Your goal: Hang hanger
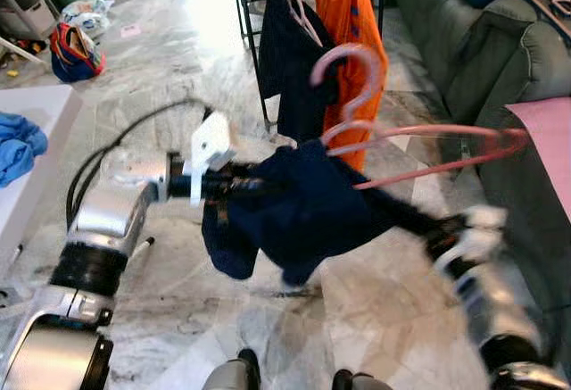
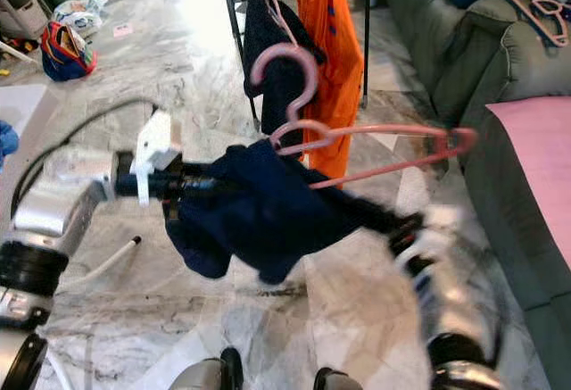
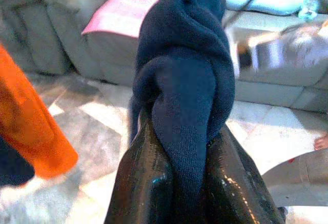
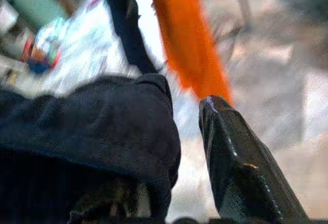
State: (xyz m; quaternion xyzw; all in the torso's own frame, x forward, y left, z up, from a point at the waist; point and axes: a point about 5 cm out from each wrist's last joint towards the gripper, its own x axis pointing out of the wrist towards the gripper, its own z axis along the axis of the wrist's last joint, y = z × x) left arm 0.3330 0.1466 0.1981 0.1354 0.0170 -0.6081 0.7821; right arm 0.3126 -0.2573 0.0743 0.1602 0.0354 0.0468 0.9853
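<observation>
Over by the left wall a white desk carries a crumpled blue cloth near its left edge, and a red-and-blue bag sits on the marble floor beyond it. The left tool reaches across at chest height, its two black fingers pinched hard on a thick fold of the navy garment, which bunches up between them. The garment droops in mid-air above the floor, draped over a pink hanger whose hook curls up just in front of the drying rack. On that rack hang a dark shirt and an orange shirt, side by side. The right tool, blurred, comes in from below the hanger's long bar and is buried in the garment's right side; one finger shows bare beside the cloth, and I cannot tell whether it grips anything. A green sofa stands to the right, with a pink cloth on its seat.
</observation>
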